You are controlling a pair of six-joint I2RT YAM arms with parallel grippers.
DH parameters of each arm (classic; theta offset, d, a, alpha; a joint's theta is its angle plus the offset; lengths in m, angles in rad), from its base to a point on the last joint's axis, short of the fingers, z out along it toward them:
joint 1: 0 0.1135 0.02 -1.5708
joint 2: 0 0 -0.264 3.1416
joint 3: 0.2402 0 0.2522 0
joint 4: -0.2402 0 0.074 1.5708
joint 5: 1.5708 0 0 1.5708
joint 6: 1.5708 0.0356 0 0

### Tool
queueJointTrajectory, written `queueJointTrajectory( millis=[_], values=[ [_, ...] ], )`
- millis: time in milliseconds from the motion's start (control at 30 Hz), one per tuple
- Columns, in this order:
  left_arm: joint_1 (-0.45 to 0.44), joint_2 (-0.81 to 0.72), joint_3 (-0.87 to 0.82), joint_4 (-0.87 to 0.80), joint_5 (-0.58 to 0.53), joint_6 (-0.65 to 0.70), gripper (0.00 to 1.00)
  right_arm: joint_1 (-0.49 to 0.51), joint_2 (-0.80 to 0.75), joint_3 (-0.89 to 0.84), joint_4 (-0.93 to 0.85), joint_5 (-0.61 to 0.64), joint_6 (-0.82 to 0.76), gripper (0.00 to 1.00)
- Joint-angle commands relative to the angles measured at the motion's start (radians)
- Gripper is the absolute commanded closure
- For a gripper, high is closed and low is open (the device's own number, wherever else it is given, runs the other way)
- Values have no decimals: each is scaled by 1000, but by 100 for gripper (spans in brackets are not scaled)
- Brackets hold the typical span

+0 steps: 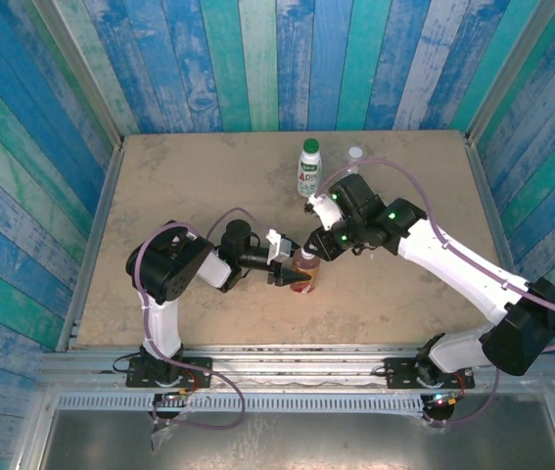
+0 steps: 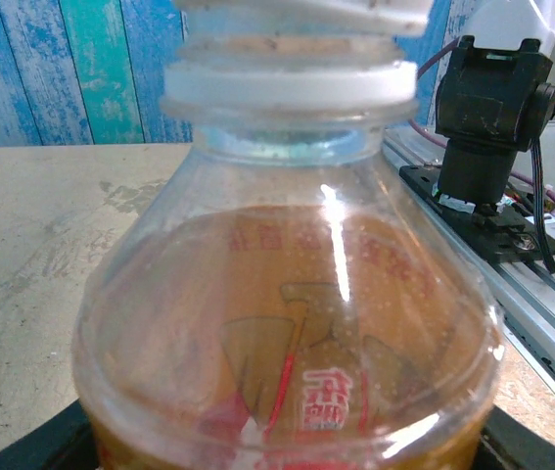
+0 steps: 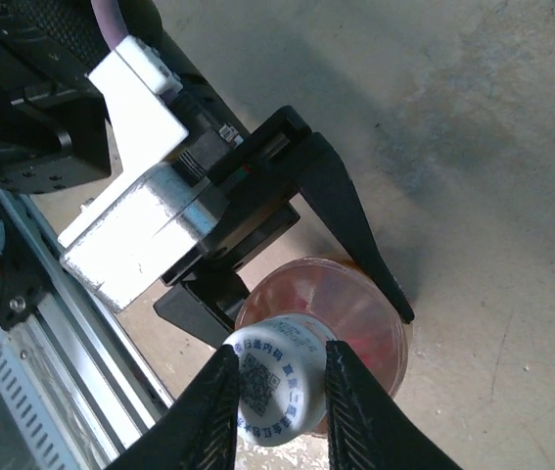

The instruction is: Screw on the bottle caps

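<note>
The amber-orange bottle (image 1: 305, 276) with its red label stands near the table's front middle, and my left gripper (image 1: 294, 278) is shut on its body. Its black fingers (image 3: 353, 223) flank the bottle (image 3: 360, 318) in the right wrist view. My right gripper (image 3: 280, 367) comes down from above and is part open around the white cap (image 3: 279, 397), printed with a blue code, which sits on the bottle's mouth. Up close in the left wrist view the bottle (image 2: 287, 323) shows its neck ring (image 2: 292, 86) with the cap (image 2: 301, 8) just above. Farther back stand a white bottle (image 1: 309, 174) with a dark green cap (image 1: 310, 145) on it and a slim clear bottle (image 1: 355, 155).
Blue and green plank walls (image 1: 52, 147) close in the tan table (image 1: 189, 186) on three sides. A metal rail (image 1: 287, 367) with both arm bases runs along the near edge. The right arm's base (image 2: 492, 108) rises to the right of the bottle.
</note>
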Motion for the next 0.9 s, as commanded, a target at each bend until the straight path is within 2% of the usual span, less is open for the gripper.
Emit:
queueJointTrajectory(
  millis=[0,167,433,733,867],
  values=[
    [-9,40,-19,-92,-53,-51,46,20,-7,-72,-79,-84,63,76],
    [-9,48,-19,-58,-41,-73,46,18,-47,-110,-56,-37,90,75],
    [-9,37,-20,-81,-31,-56,46,3,-9,-33,-49,113,110,73],
    [-8,32,-20,-97,-26,-45,46,-8,-23,12,-26,119,114,66],
    [-8,33,-20,-97,-24,-45,46,-15,-25,-1,-22,125,119,69]
  ],
)
